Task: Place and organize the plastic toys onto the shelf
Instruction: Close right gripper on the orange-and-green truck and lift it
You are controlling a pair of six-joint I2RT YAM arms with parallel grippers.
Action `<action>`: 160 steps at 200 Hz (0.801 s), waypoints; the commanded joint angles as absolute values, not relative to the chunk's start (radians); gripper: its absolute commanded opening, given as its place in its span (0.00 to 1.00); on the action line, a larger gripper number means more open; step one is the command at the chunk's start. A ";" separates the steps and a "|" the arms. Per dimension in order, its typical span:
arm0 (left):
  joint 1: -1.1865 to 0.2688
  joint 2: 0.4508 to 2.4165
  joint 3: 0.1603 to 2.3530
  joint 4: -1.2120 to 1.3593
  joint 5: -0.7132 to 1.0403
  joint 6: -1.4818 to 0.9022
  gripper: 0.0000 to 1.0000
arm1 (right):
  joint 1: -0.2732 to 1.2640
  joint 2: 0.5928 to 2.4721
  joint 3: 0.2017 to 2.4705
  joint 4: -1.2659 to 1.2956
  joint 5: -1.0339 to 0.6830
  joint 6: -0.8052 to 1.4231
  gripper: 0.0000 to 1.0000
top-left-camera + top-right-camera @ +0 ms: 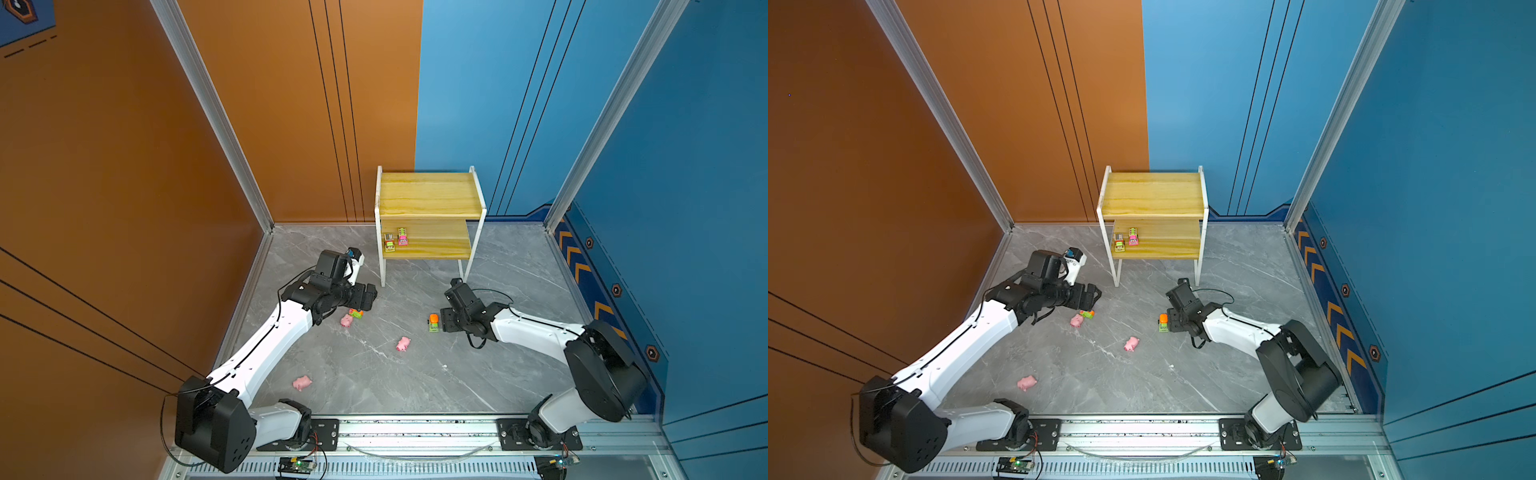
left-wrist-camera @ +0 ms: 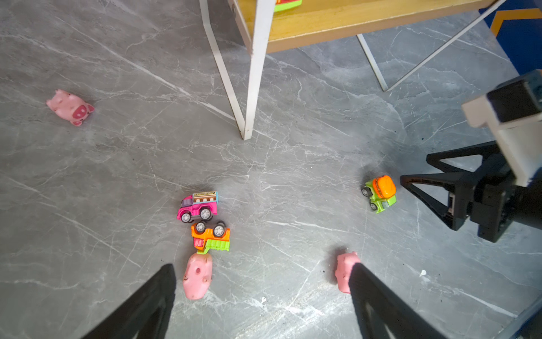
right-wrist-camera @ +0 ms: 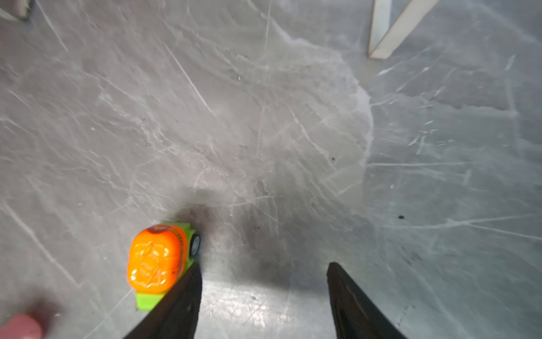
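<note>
The green truck (image 3: 164,264) with an orange drum stands upright on the grey surface (image 3: 264,132), long axis running from 6 to 12 o'clock in both top views, just outside the released right hand (image 3: 264,293).

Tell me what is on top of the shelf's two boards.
The shelf's upper board is bare. Two toy trucks stand at the lower board's left end. The upper board hides the back of the lower one, so anything there is unseen.

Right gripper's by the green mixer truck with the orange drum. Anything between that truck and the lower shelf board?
Nothing visible. Bare floor lies between the mixer truck and the shelf; only its white front leg stands near that line. The right gripper is open, the truck outside its jaws.
</note>
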State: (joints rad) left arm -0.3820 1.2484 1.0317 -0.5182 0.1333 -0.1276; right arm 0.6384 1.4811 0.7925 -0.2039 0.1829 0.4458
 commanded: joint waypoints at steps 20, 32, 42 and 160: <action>-0.419 1.189 0.978 -0.441 0.188 -0.171 0.93 | 0.753 1.253 0.668 -0.034 0.321 0.483 0.75; -0.431 1.180 0.973 -0.425 0.187 -0.184 0.93 | 0.813 1.229 0.642 0.009 0.389 0.482 0.76; -0.442 1.166 0.965 -0.410 0.173 -0.199 0.93 | 0.858 1.225 0.615 0.063 0.434 0.477 0.76; -0.467 1.060 0.950 -0.394 0.152 -0.232 0.93 | 1.048 1.456 0.396 0.609 0.627 0.500 0.75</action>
State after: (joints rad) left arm -0.4625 1.0695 0.9627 -0.4072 0.1577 -0.2188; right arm 1.0401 1.4166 0.4084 0.4599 0.5869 0.5102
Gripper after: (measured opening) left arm 0.929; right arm 0.753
